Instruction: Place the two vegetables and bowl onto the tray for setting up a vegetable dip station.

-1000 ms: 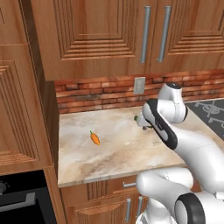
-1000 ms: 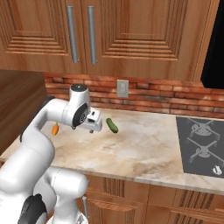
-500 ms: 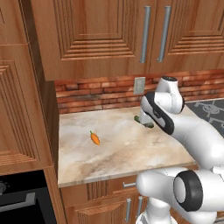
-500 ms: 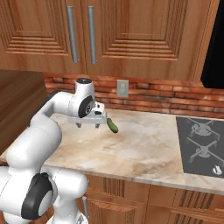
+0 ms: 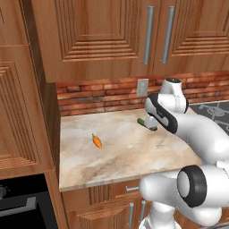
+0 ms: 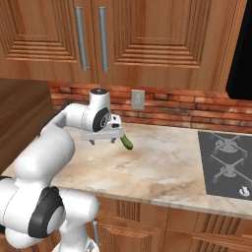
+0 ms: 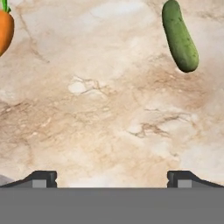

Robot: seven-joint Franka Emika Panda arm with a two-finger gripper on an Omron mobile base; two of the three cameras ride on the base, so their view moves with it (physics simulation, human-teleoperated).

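Your pincer (image 6: 105,139) hangs released, jaws spread wide, holding nothing, low over the marble tabletop (image 6: 162,167). The cucumber (image 6: 127,142) lies just beside it on the stove (image 6: 227,164) side. The carrot (image 5: 97,141) lies well apart, on the cucumber's far side from the stove.

The arm (image 5: 197,134) is glossy white, built of thick rounded links like swollen tubes. Black rings mark the joints, with a wide black disc on the big joint at about 4 o'clock in the left base view. The wrist ends in a grey cap. The gripper (image 6: 101,138) has a pale grey crossbar and small dark fingertips (image 7: 42,177).
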